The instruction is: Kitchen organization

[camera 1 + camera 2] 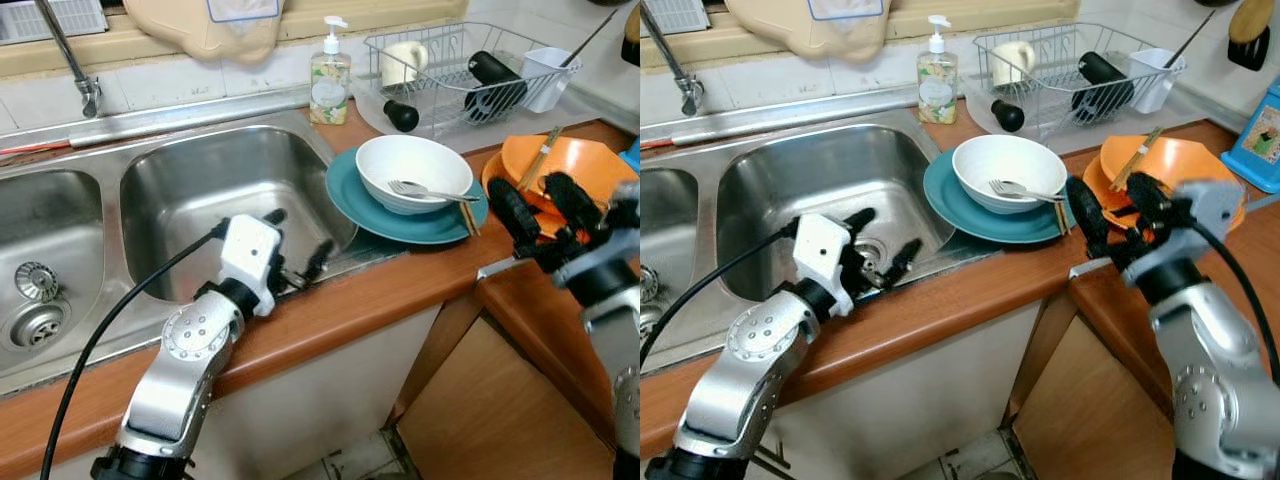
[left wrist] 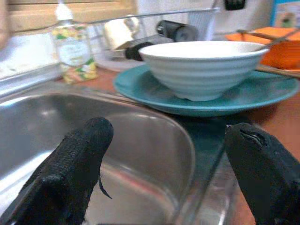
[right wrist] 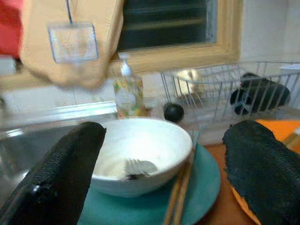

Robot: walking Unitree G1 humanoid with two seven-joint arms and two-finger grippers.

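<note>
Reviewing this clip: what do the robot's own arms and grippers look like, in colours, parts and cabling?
Both arms are silver metal with rounded joint housings dotted with small screws. The left gripper has two long black textured fingers below a white boxy wrist module, with a black cable trailing back along the arm. The right gripper has the same black fingers, a grey wrist block and its own black cable.

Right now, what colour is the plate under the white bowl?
Teal blue. The plate under the white bowl shows best in the left wrist view.
</note>
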